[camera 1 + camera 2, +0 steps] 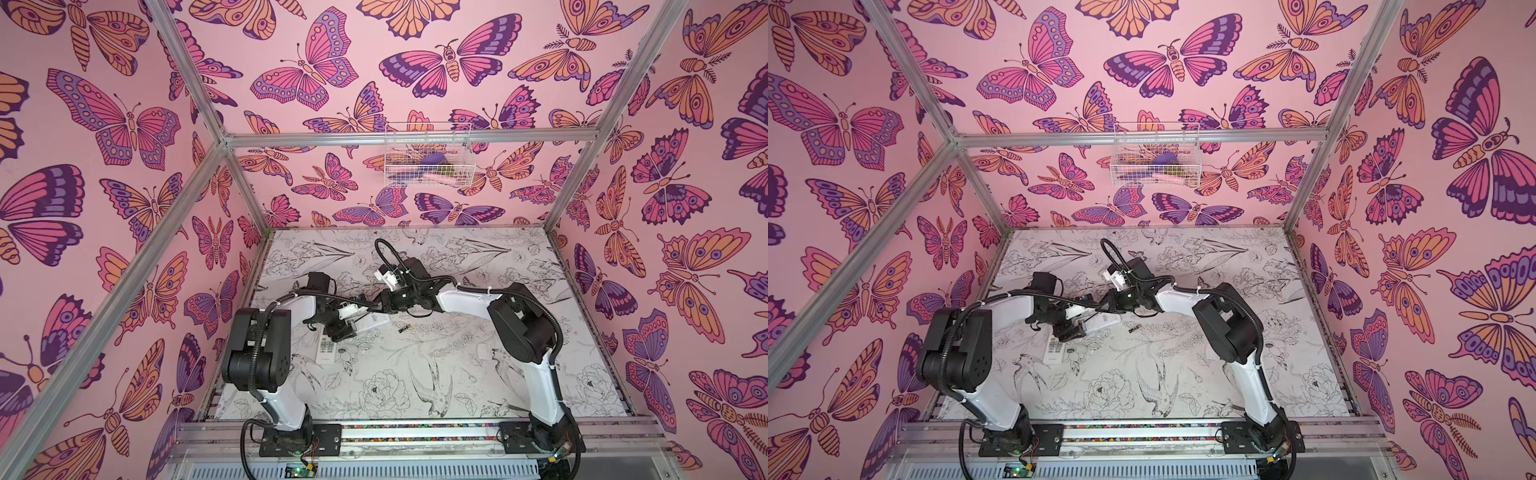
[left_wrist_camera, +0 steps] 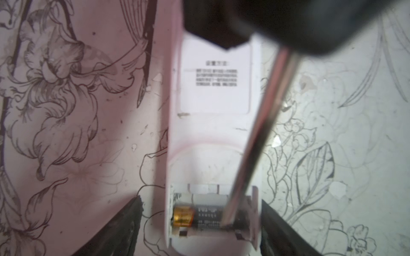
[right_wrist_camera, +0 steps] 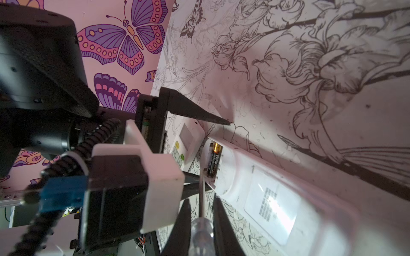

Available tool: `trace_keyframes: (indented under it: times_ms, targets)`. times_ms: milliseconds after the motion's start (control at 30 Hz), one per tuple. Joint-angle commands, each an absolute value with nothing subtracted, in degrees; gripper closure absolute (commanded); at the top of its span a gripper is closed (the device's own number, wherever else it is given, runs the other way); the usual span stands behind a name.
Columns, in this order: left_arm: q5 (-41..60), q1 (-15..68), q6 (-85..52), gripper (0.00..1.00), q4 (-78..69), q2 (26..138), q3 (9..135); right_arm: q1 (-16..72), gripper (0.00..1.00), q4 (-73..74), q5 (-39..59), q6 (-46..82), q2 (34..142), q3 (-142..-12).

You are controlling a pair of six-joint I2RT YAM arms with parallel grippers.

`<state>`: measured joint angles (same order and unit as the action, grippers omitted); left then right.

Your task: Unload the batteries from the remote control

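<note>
Left wrist view: on the surface (image 2: 332,115), an opened remote (image 2: 210,137), one battery (image 2: 199,218) inside.
Left jaws spread astride the remote's open end; right jaws pinch the screwdriver (image 2: 260,124), tip on the battery lying crosswise to the remote.

A white table cover (image 1: 415,374) printed with black line drawings of birds, flowers and leaves fills the floor of the cell. Pink walls (image 1: 104,166) covered in purple, orange and magenta butterflies stand on the left, far and right sides. 1 silver aluminium bar (image 1: 332,139) runs across the far wall, and a white wire basket (image 1: 399,176) hangs on it, right of centre. Inside lie a purple item (image 1: 432,159) and a pale pink one (image 1: 436,178); what they are cannot be told. Along the near edge runs a metal rail (image 1: 415,432) with 2 multicoloured strips.
</note>
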<state>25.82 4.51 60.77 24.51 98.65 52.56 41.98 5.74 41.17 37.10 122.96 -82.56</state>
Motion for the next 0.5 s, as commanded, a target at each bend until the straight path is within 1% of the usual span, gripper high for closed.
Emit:
trace_keyframes:
  times_ms: [0, 100, 200, 367, 467]
  targets:
    - [26.1, 4.5, 61.7, 0.25, 27.7, 100.0, 53.9, 41.6, 1.00, 5.6, 41.6, 39.0, 124.3, -83.8]
    - [26.3, 4.5, 61.7, 0.29, 28.4, 100.3, 54.3, 41.7, 1.00, 7.0, 42.7, 41.0, 125.5, -84.2]
    - [26.7, 4.6, 62.5, 0.33, 28.9, 100.0, 54.2, 41.8, 1.00, 5.0, 42.9, 40.4, 125.9, -85.2]
    - [26.6, 5.1, 62.8, 0.44, 29.9, 100.0, 54.4, 41.8, 1.00, 5.6, 41.5, 41.8, 125.5, -84.6]
    - [26.4, 5.2, 62.6, 0.46, 30.1, 100.1, 54.5, 42.1, 1.00, 3.6, 38.8, 41.5, 124.7, -84.1]
